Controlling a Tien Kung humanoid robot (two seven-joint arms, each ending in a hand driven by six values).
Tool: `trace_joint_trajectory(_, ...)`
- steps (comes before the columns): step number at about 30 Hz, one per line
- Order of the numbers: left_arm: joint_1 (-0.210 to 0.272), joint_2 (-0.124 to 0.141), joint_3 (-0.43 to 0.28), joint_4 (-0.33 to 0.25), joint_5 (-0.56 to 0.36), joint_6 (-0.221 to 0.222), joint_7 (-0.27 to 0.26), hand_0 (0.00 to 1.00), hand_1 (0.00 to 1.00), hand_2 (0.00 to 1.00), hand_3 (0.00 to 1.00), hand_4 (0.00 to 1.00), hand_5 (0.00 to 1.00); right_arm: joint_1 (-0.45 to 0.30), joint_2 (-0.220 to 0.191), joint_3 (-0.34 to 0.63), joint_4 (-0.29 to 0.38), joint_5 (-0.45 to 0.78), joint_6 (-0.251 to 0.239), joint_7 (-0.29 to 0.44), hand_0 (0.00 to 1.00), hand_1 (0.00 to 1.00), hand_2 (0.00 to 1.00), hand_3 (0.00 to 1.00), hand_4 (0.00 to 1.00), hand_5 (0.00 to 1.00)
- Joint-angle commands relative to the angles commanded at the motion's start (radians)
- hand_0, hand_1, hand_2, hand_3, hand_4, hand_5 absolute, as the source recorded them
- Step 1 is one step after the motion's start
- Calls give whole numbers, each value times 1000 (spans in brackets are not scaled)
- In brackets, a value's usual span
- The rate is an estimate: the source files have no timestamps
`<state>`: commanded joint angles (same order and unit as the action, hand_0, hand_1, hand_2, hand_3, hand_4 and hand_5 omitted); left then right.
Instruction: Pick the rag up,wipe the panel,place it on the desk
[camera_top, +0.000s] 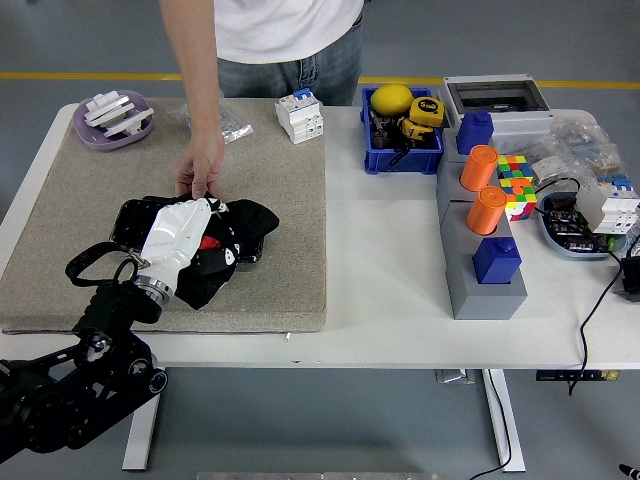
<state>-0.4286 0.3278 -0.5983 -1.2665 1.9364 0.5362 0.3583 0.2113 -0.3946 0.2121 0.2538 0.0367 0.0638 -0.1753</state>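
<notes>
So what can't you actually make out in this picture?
- Panel: mostly covered by the black rag and the robot's left hand; only its left end and a strip at its right end show.
- Left hand's fingers: buried in the rag, so the grip itself is hidden.
- Right arm: outside the head view entirely.
- Person: cut off by the top edge; one hand rests at the panel's far edge.
- Blue bin: small contents too tiny to identify.
</notes>
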Motion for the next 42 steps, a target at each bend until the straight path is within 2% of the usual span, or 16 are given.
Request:
trace_joint_trajectory(6,-12,-3,38,-17,1,-1,5,283,181,439,415,220,2,1,1,15,-1,-13,-2,-7,711,675,693,638,998,552)
trace_joint_trajectory(11,-10,-3,28,-5,-4,1,4,283,182,438,413,218,2,1,3,10,-1,-7,-1,-5,711,674,693,638,998,551)
trace_joint_trajectory(19,-12,7,-43,78,-24,7,-11,284,182,438,413,219,2,2,2,11,-1,-5,-2,-4,710,675,693,638,998,550)
trace_joint_trajectory(26,-7,4,-109,143,-32,16,-19,284,182,438,412,220,2,2,3,12,-1,-5,-2,-4,711,675,692,637,998,550)
trace_joint_trajectory(36,2,31,-209,223,-42,17,-28,284,182,438,413,221,2,3,3,11,-1,-3,-2,-4,712,675,693,637,998,549)
trace_joint_trajectory(42,10,41,-294,258,-39,15,-33,284,182,438,413,222,2,4,4,6,0,4,-1,-2,716,675,693,638,998,549)
